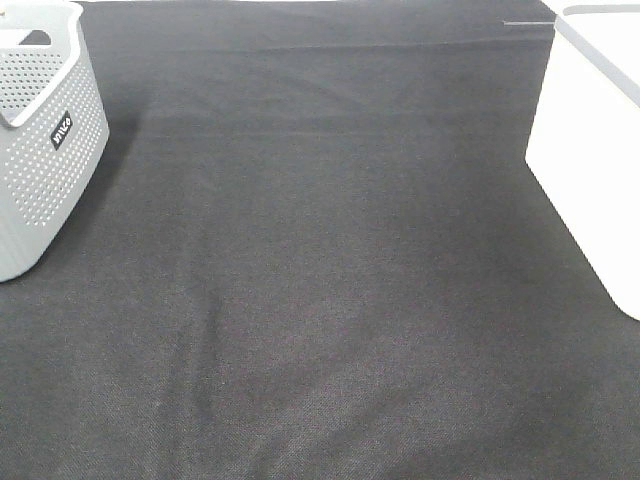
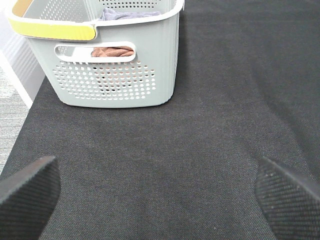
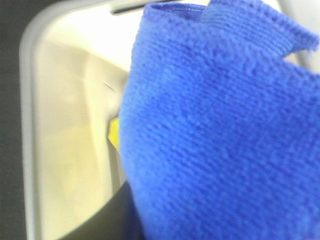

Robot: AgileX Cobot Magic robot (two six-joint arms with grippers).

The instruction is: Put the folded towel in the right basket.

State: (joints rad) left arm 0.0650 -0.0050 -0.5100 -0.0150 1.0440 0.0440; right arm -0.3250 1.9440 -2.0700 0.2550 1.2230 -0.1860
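The folded towel (image 3: 220, 130) is bright blue terry cloth. It fills most of the right wrist view and hangs over the open inside of the right basket (image 3: 27, 125), which is white with a grey rim. My right gripper is shut on the towel; only a dark part of one finger (image 3: 112, 217) shows under the cloth. In the exterior high view the right basket (image 1: 590, 150) stands at the right edge, and neither gripper nor the towel shows there. My left gripper (image 2: 160, 200) is open and empty, high over the black cloth.
A grey perforated basket (image 1: 45, 150) stands at the far left. The left wrist view shows this basket (image 2: 115, 75) with its yellow handle (image 2: 55, 30) and other towels (image 2: 112, 51) inside. A black cloth (image 1: 320, 300) covers the table. Something small and yellow (image 3: 114, 132) shows inside the right basket.
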